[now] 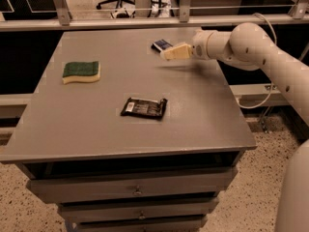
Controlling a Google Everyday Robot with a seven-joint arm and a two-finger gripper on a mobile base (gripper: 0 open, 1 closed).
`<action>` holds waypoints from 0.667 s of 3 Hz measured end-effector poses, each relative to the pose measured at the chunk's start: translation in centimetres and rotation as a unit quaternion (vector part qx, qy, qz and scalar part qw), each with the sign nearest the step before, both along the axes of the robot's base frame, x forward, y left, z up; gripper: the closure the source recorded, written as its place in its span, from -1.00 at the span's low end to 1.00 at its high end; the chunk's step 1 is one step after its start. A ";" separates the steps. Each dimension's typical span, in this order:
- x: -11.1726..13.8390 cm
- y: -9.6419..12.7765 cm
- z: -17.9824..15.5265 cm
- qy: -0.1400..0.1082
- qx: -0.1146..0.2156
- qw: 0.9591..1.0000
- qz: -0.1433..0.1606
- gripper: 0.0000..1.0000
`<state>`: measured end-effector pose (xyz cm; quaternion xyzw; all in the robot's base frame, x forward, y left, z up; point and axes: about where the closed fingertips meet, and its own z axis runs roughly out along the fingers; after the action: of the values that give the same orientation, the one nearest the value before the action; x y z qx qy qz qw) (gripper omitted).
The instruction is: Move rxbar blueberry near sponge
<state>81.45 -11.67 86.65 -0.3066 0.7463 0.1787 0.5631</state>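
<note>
The rxbar blueberry (161,45), a small dark blue bar with white label patches, lies flat at the far middle of the grey table (96,124). My gripper (169,54) reaches in from the right on a white arm and hovers just right of and in front of the bar, partly covering its near end. The sponge (81,71), green top over yellow foam, lies at the left of the table, well away from the bar.
A larger black wrapped bar (144,107) lies near the table's middle. The table has drawers below its front edge. A metal rail (145,21) runs behind the far edge. An office chair stands beyond it.
</note>
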 end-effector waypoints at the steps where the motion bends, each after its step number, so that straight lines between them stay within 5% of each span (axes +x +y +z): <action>1: 1.0 0.9 -1.1 0.011 0.000 1.000 0.006 -1.00; 2: 1.3 1.4 -1.7 0.018 -0.003 1.000 0.011 -1.00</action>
<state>82.70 -10.24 84.91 -0.3133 0.7533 0.1880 0.5468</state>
